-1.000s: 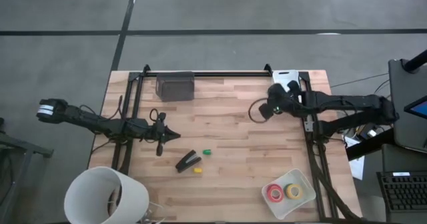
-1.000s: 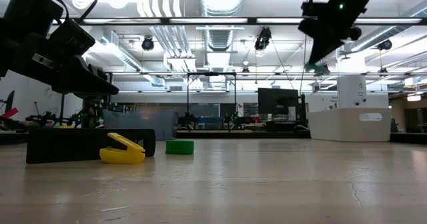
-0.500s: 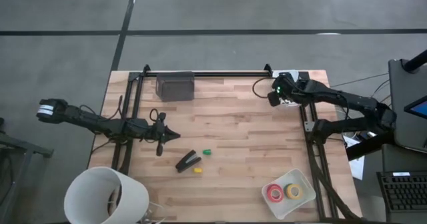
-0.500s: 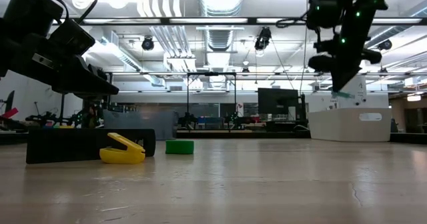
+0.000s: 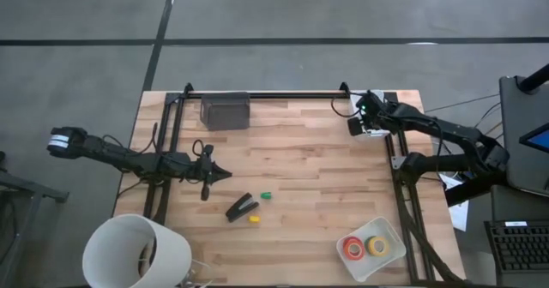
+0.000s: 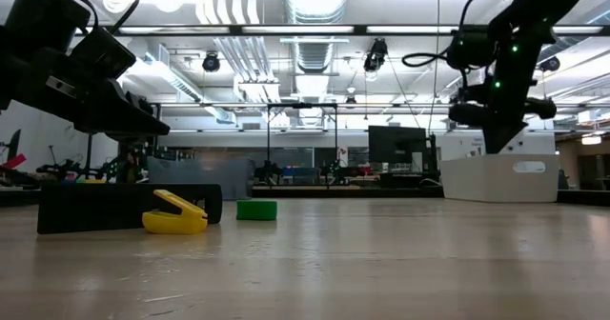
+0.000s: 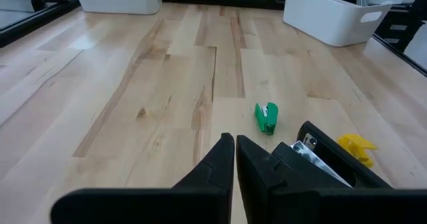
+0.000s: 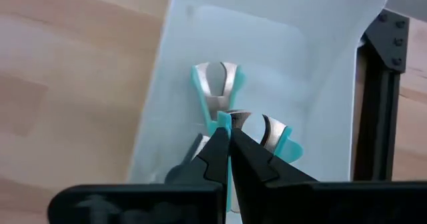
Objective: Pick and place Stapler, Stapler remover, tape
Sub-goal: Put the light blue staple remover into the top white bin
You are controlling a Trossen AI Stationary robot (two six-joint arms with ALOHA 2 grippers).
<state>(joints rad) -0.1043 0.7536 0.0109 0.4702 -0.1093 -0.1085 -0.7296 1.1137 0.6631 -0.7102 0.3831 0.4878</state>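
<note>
Jaws pinched shut on both grippers; right gripper (image 8: 227, 141) hides part of a teal staple remover (image 8: 215, 91).

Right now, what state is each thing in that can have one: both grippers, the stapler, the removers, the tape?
left gripper: shut, empty, above the table.
right gripper: shut on teal staple remover, over white bin.
stapler: lying on the table, untouched.
green staple remover: on the table.
yellow staple remover: on the table.
tape rolls: in white tray.
</note>
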